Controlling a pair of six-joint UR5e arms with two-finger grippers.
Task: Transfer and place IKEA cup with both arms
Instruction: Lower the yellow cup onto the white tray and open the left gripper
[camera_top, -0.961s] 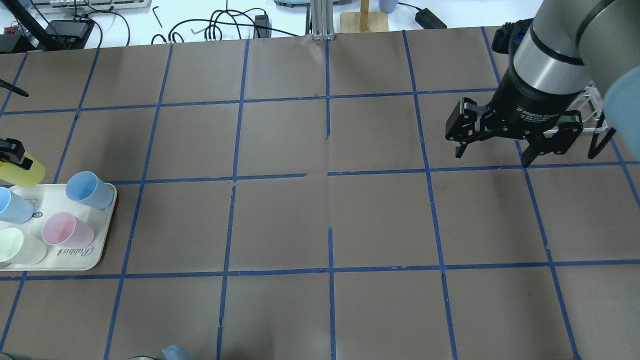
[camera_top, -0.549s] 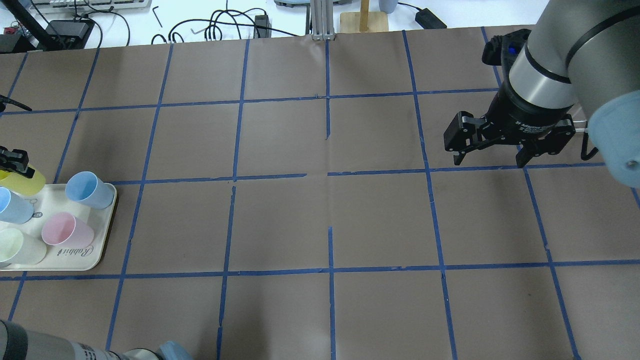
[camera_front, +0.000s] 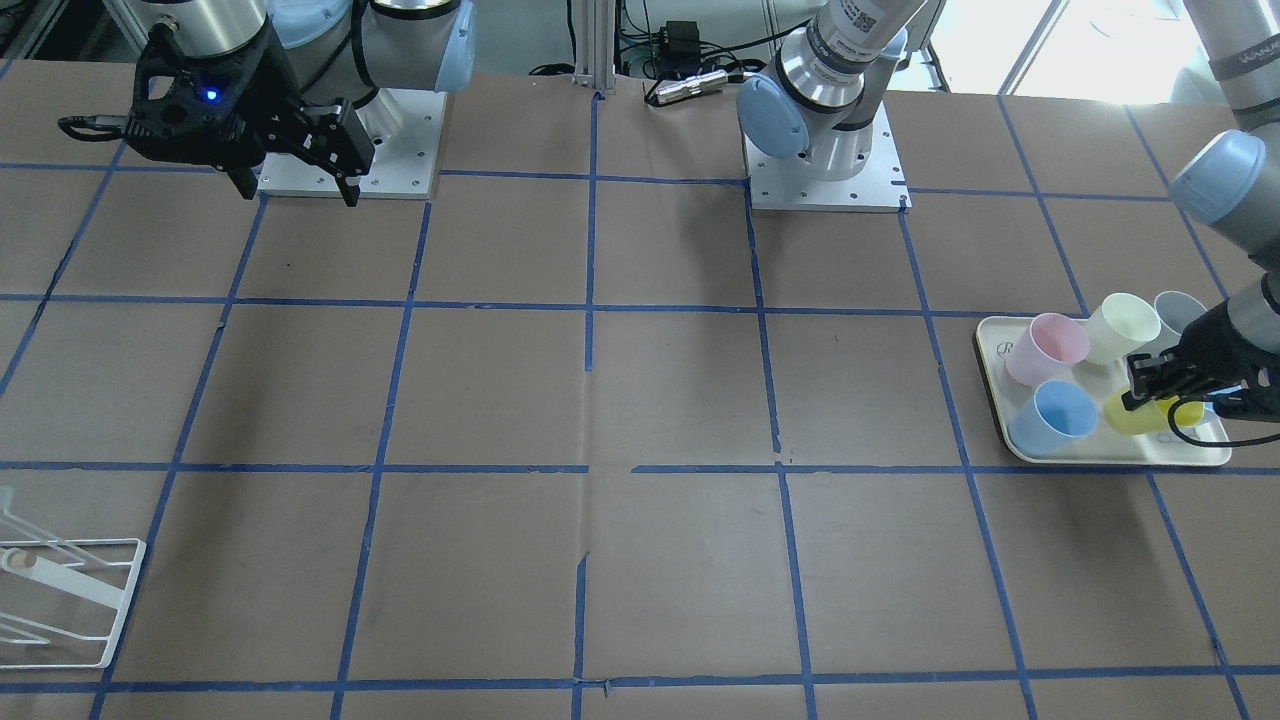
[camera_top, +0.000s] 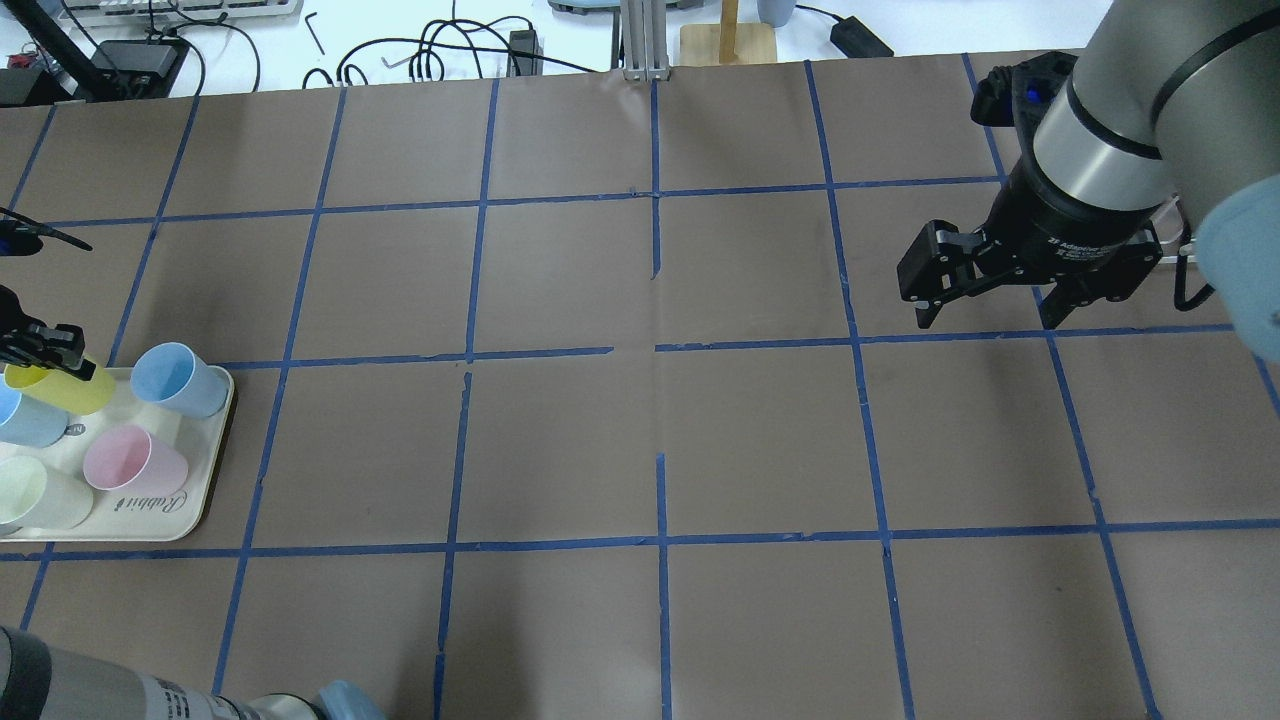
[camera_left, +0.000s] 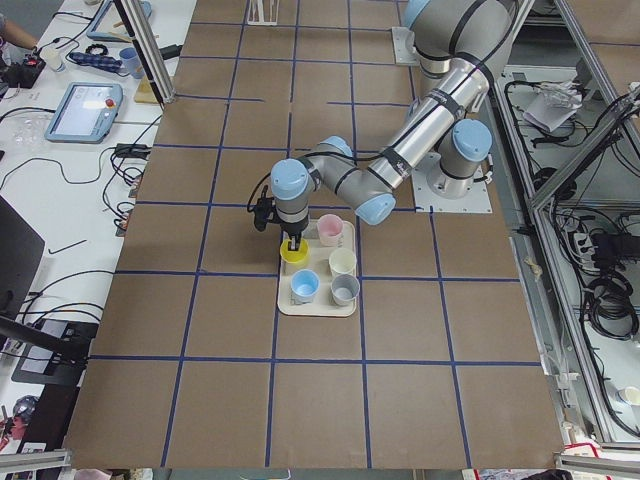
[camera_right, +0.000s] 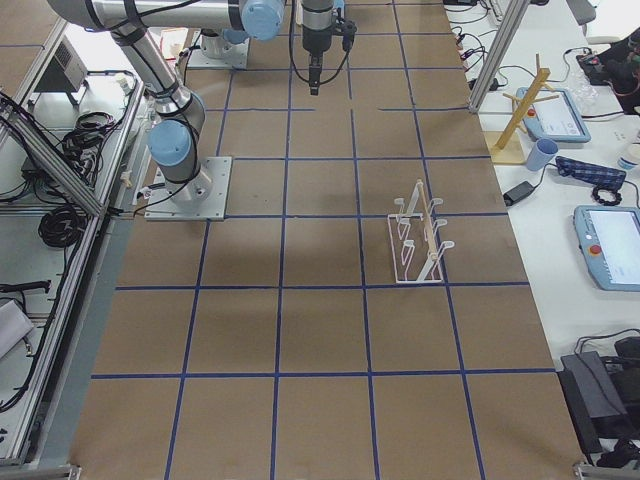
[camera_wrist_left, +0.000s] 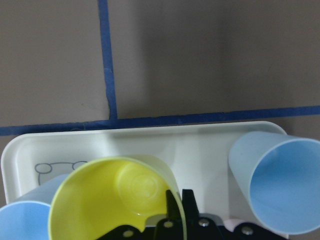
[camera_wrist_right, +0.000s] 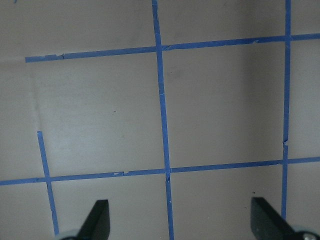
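Observation:
The lemon-yellow IKEA cup (camera_top: 62, 388) is tilted over the far corner of the cream tray (camera_top: 150, 525). My left gripper (camera_top: 70, 362) is shut on its rim. In the left wrist view one finger is inside the cup (camera_wrist_left: 110, 200) and one outside. The cup also shows in the front view (camera_front: 1140, 415) under the left gripper (camera_front: 1150, 392). I cannot tell whether the cup touches the tray. My right gripper (camera_top: 985, 320) is open and empty above the table at the right, also seen in the front view (camera_front: 298, 195).
The tray also holds a blue cup (camera_top: 165, 378), a pink cup (camera_top: 130, 462), a pale cream cup (camera_top: 35, 495) and a second blue cup (camera_top: 20, 420), all close to the yellow one. A white wire rack (camera_right: 418, 235) stands on the robot's right side.
The left gripper has carried the yellow cup from beyond the tray's far edge to over the tray, beside the blue cups. The right gripper has shifted slightly and stays open.

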